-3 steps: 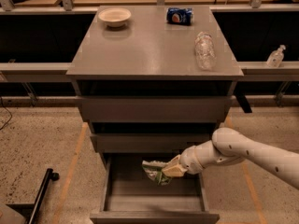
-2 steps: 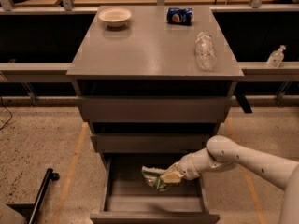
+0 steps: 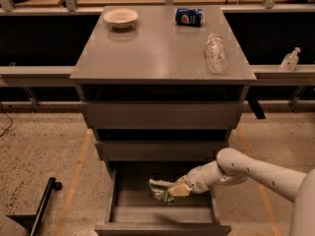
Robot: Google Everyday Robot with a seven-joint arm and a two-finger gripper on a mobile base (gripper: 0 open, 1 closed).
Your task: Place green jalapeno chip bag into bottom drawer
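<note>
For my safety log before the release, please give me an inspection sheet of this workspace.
Surface: flat grey cabinet top, three drawers below.
Job's things: crinkly green jalapeno chip bag held over the inside of the open, deep grey bottom drawer.
Clutter: round white bowl, blue soda can, clear plastic bottle lying down.
Gripper: two-finger gripper shut on the bag, in the drawer opening.
Cables: thin dark cord on the floor, far left.
Surroundings: speckled floor; second clear bottle on the right ledge.

place: lab | grey cabinet [image 3: 157,53], marked floor [image 3: 44,151] | tool [image 3: 178,189] gripping chip bag [image 3: 160,190] over bottom drawer [image 3: 162,228]
</note>
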